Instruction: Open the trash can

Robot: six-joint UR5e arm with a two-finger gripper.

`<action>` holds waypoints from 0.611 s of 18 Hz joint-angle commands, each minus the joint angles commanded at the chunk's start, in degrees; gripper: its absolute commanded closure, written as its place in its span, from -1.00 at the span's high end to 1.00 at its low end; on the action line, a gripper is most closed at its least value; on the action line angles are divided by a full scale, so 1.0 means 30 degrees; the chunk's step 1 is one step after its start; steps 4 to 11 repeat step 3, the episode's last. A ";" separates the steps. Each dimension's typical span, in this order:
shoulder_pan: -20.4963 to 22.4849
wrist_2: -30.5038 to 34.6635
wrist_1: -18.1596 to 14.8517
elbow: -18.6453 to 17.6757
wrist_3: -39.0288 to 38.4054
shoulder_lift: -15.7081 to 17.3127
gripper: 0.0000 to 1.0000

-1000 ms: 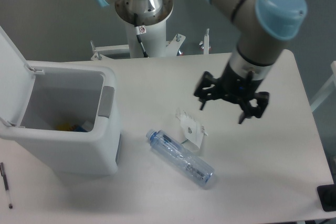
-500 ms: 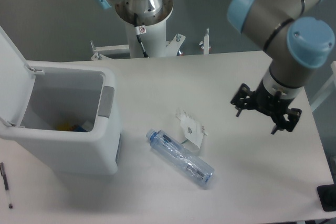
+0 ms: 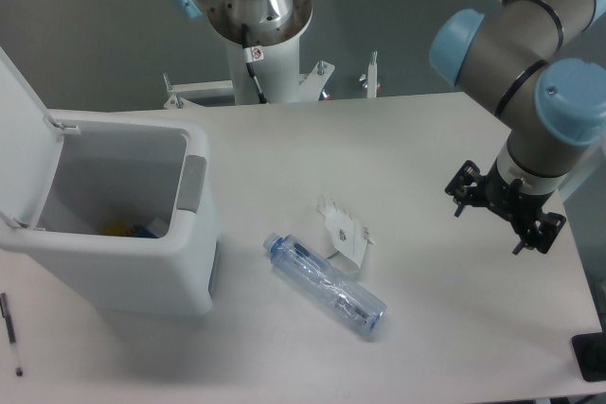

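Where grey floor backs the white table (image 3: 445,139), trash can (image 3: 123,262) lid-up, gripper (image 3: 505,217) wide, empty.

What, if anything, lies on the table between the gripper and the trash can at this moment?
A clear plastic bottle and a small white paper piece lie on the table between the gripper at the right and the trash can at the left, whose lid already stands open.

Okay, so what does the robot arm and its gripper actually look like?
The arm is built of thick grey cylindrical links with light blue round joint caps. Its gripper is black and spidery, with thin fingers. The base column is white, with a black cable running down it.
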 joint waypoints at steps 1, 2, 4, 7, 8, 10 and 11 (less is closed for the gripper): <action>0.0000 -0.0029 0.0000 0.0000 0.0000 0.0000 1.00; 0.0000 -0.0029 0.0000 0.0000 0.0000 0.0000 1.00; 0.0000 -0.0029 0.0000 0.0000 0.0000 -0.0029 1.00; 0.0000 -0.0029 0.0000 0.0000 0.0000 -0.0029 1.00; 0.0000 -0.0029 0.0000 0.0000 0.0000 -0.0029 1.00; 0.0000 -0.0029 0.0000 0.0000 0.0000 -0.0029 1.00; 0.0000 -0.0029 0.0000 0.0000 0.0000 -0.0029 1.00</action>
